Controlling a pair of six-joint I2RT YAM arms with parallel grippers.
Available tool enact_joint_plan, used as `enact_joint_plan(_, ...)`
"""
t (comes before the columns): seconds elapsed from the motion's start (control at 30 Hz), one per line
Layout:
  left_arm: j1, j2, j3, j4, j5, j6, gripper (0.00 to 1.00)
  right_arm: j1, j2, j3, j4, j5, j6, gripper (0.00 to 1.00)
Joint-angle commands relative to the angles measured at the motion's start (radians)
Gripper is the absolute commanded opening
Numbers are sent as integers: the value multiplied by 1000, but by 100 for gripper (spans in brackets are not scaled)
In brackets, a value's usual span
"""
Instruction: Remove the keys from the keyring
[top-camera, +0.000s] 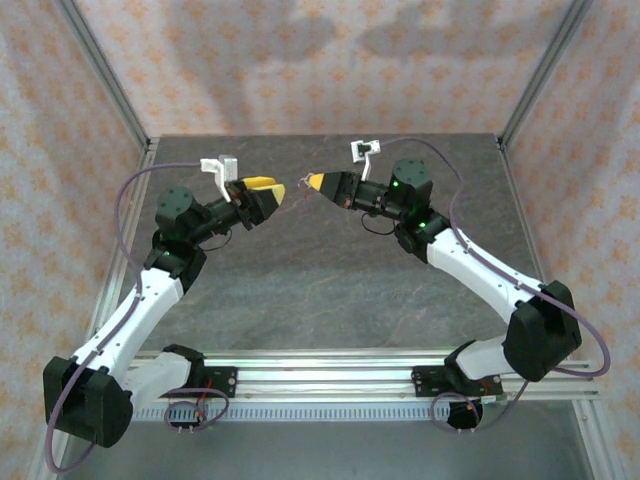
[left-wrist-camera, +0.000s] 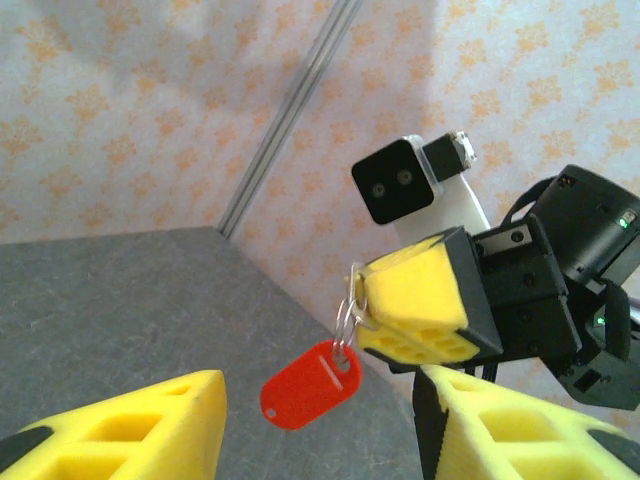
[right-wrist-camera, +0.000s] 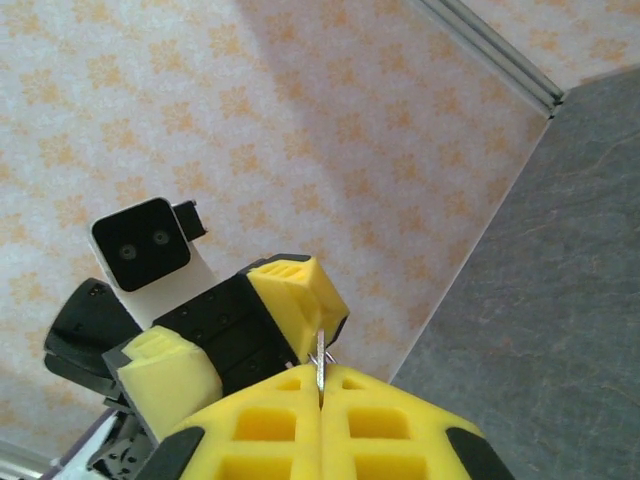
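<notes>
Left arm (top-camera: 150, 290) and right arm (top-camera: 470, 262) raised, facing; right jaws clenched on the metal ring; left jaws parted.

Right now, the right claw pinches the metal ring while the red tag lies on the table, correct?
No: the left wrist view shows the red tag hanging in the air from the metal ring; the right gripper does pinch that ring.

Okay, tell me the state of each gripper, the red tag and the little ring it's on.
left gripper: open, holding nothing.
right gripper: shut on the wire ring.
wire ring: pinched, held in the air.
red tag: hanging free from the wire ring.
</notes>
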Motion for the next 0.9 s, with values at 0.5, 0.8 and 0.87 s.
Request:
enact_joint_plan(0.5,-87,-15,-21,140,3,108,36,22,25,34,185,-73,119,0)
enact_joint_plan(0.8,-89,1,-2,125,-5,122,19,39,27,42,198,-87,122,0)
enact_joint_plan(0.87,-90,3,-1,128,-4,120,18,39,27,45,200,-92,122,0)
